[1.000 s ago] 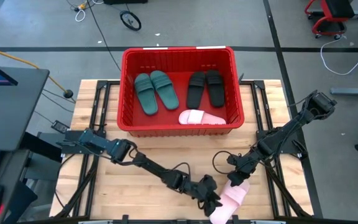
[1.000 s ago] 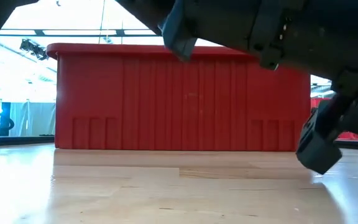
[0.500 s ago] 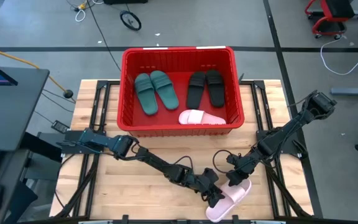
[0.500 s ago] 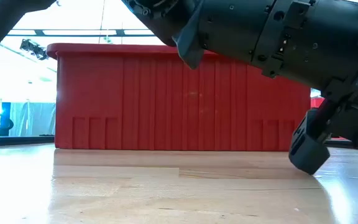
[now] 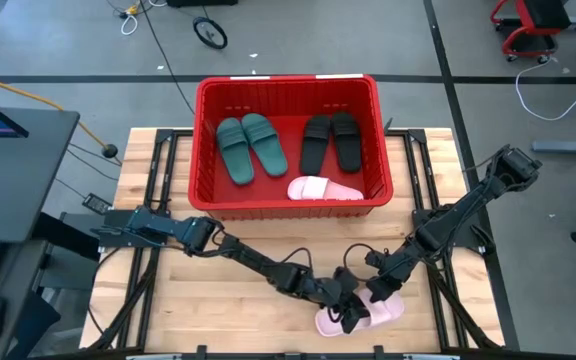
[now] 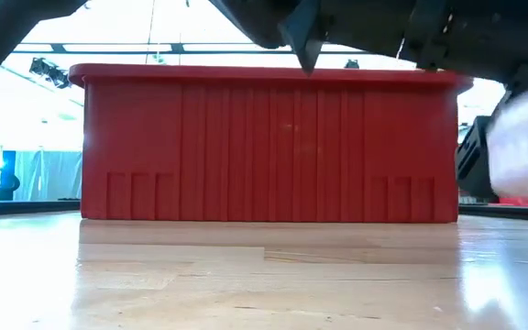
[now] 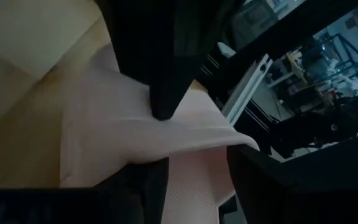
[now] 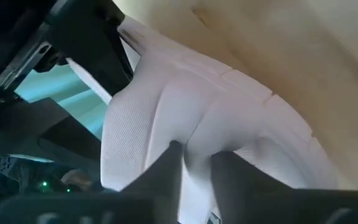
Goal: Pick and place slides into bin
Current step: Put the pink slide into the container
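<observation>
A pale pink slide (image 5: 389,311) lies crosswise near the table's near edge, right of centre. It also shows at the right of the low view (image 6: 524,147). My left gripper (image 5: 349,315) is shut on the slide near its left half. My right gripper (image 5: 376,294) is shut on the slide from its far side. The red bin (image 5: 286,80) stands at the far middle of the table. It holds two dark green slides (image 5: 251,146), two black slides (image 5: 330,141) and another pink slide (image 5: 323,188). My left gripper pinches the pink slide's sole, just beside the wide strap (image 7: 120,115). The fingers stand on either side of the sole, in front of the foot opening. The fingers come from the table's left, slanting down. My right gripper pinches pink rubber (image 8: 194,140) between its two fingers (image 8: 166,171), beside the arch of the strap. Whether it is strap edge or sole side, I cannot tell. The fingers come from the far right, slanting down.
The bin's tall ribbed wall (image 6: 273,147) fills the low view beyond bare wood. Both arms cross the near half of the table and meet at the slide. Bare tabletop (image 5: 168,190) lies left of the bin.
The pink slide has turned about. It lay slanting with one end at the table's near edge, and that end has swung toward the left, so it now lies nearly crosswise. My left gripper has gone a little toward the far edge with it. The slide has come into the low view.
</observation>
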Robot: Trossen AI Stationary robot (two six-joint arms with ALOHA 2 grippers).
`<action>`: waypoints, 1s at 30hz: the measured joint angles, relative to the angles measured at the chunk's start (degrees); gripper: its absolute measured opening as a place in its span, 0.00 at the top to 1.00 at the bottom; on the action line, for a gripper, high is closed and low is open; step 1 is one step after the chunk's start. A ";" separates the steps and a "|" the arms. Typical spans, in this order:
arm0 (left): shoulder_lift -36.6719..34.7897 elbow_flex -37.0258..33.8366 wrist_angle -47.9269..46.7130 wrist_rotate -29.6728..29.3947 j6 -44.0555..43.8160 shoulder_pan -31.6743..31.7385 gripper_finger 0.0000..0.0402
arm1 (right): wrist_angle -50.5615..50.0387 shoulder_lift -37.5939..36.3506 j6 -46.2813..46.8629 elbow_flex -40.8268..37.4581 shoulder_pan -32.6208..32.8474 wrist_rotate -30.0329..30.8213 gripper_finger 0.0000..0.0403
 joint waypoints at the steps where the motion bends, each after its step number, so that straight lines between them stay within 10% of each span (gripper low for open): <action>1: 0.02 0.77 -0.77 0.06 0.33 0.00 0.57 | 0.00 -0.01 0.00 0.04 0.00 -0.04 0.81; 9: 0.00 3.26 -7.47 1.85 0.07 0.11 0.57 | 0.23 -0.11 -2.68 0.13 0.00 1.15 0.95; 18: -2.84 3.35 -6.99 16.64 -6.08 -1.54 0.57 | 1.99 -7.70 -4.48 0.73 2.68 4.85 0.95; 30: -25.03 3.46 -22.63 15.22 9.14 -3.65 0.57 | -1.37 -21.54 -7.53 0.48 7.69 20.97 0.95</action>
